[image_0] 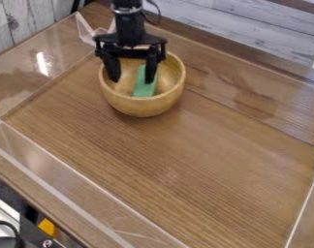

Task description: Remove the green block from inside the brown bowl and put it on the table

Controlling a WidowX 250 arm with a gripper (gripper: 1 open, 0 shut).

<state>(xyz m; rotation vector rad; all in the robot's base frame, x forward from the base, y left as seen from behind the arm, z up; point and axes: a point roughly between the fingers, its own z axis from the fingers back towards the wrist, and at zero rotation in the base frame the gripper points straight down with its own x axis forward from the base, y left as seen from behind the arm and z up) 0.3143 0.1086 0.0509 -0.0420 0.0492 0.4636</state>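
Camera view: inside the brown bowl (142, 103), green block (144, 83) lies between the wide-open, empty end effector's (133, 76) fingers.

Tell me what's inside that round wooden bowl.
Inside the brown bowl lies a green block. The gripper, open, hangs over it, hiding part of the bowl's inside, so I can't tell what is behind there.

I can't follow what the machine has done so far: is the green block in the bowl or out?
In: the green block lies inside the brown bowl, its wall showing around it.
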